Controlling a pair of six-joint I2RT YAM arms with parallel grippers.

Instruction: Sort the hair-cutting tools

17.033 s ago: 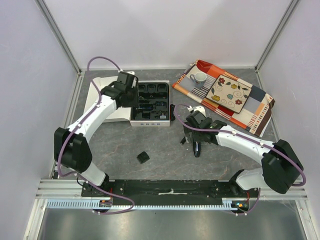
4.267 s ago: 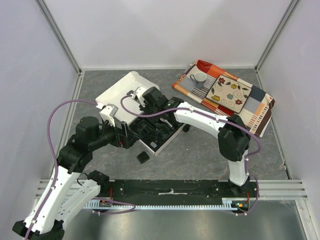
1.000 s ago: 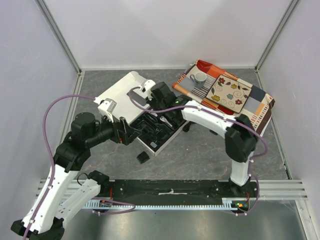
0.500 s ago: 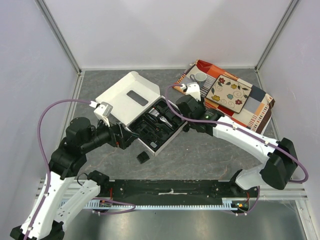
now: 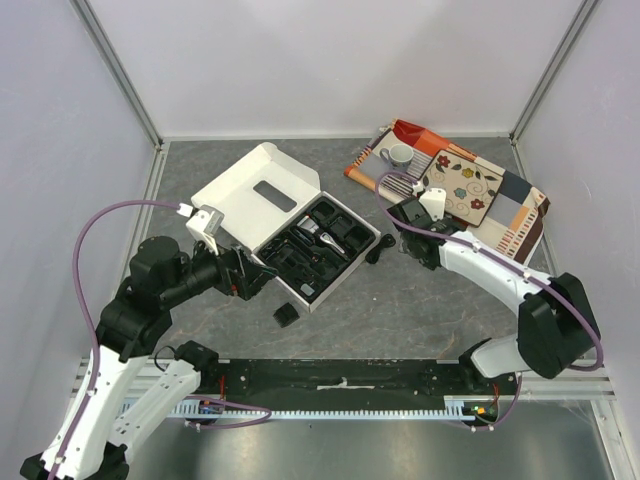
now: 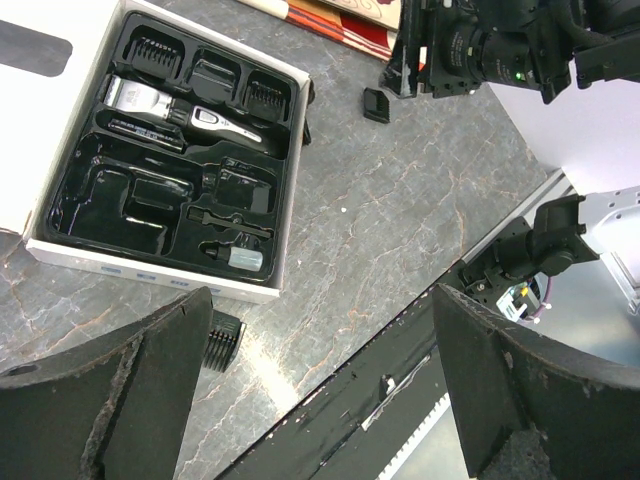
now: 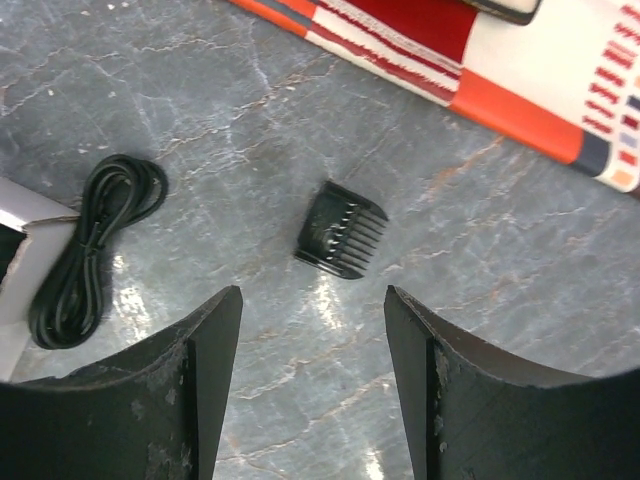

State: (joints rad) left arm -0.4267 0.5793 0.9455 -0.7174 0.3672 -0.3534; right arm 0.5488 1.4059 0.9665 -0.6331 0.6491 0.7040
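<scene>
Open white box [image 6: 150, 283] sits mid-bench, the silver-and-black clipper [image 6: 180, 110] lying in its black tray [image 6: 120, 190] with stowed combs [image 6: 268, 92] slotted in compartments alongside. The left pincer [image 6: 320, 300] hangs at the box's near-left side, released and empty, while one loose comb attachment [image 6: 225, 338] lies on the grey bench [image 5: 420, 310] just beside the box's near wall. To the right, the right pincer [image 7: 312, 310] hovers with fingers parted, grasping nothing, above a second comb [image 7: 342, 230]; the coiled black cable [image 7: 90, 240] rests left of that comb, just beside the box's corner
</scene>
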